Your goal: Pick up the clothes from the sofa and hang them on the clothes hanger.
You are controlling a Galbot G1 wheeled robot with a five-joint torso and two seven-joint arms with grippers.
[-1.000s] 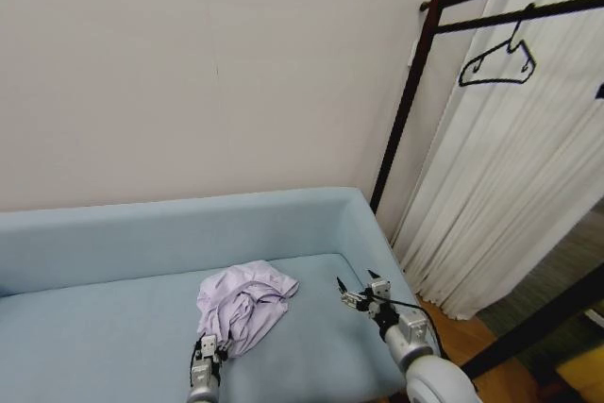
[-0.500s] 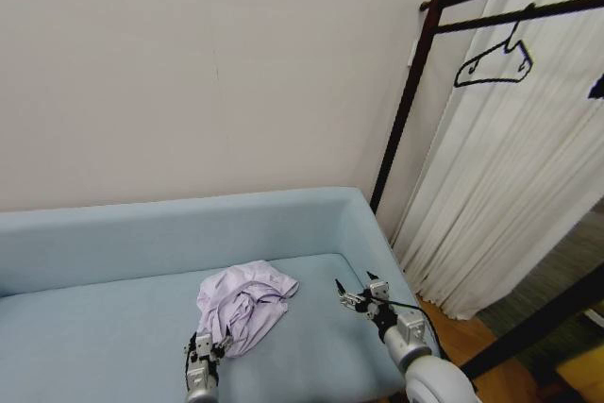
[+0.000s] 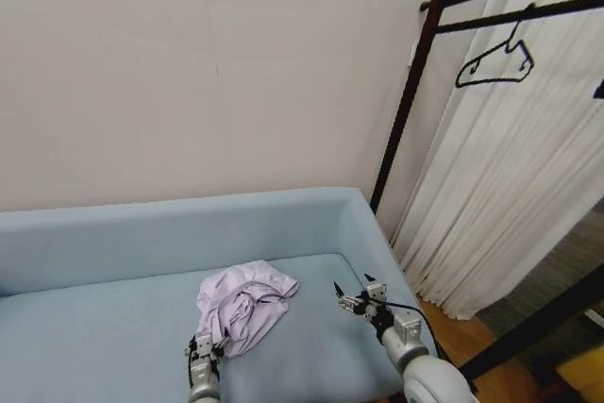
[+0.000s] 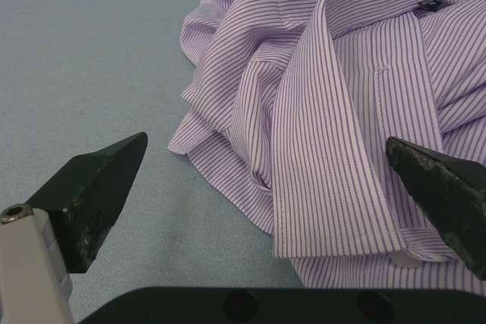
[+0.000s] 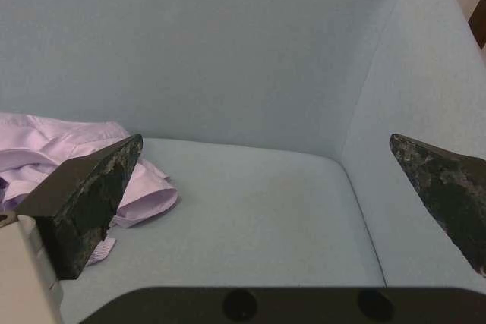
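Two arms reach low over a pale blue sofa against a bare wall. Left gripper hovers at the near edge of the crumpled purple-striped shirt mid-seat, jaws wide apart and holding nothing. Right gripper, also wide apart, is over bare cushion beside the shirt. Beyond the sofa's right end is a dark clothes rack with a black hanger

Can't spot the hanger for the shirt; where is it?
The black clothes hanger hangs on the dark garment rack, upper right in the head view, before the white curtain.
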